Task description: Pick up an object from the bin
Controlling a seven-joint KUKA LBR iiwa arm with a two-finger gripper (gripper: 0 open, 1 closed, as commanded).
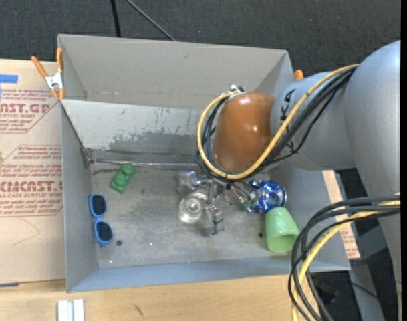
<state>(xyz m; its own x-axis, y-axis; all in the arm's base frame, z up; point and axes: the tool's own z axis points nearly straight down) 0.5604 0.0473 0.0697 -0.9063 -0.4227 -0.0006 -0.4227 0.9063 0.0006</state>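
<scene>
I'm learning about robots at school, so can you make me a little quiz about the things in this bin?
1. Count: how many green things lie in the bin?
2. True or false: the blue sunglasses lie close to the bin's left wall.
3. Pick one: which thing is nearest the gripper?
A) the blue sunglasses
B) the clear glassy thing
C) a yellow duck

Key:
1. Two: the small green block at the left and the pale green cup at the right.
2. True.
3. B. It lies right beside the gripper in the middle of the bin.
</scene>
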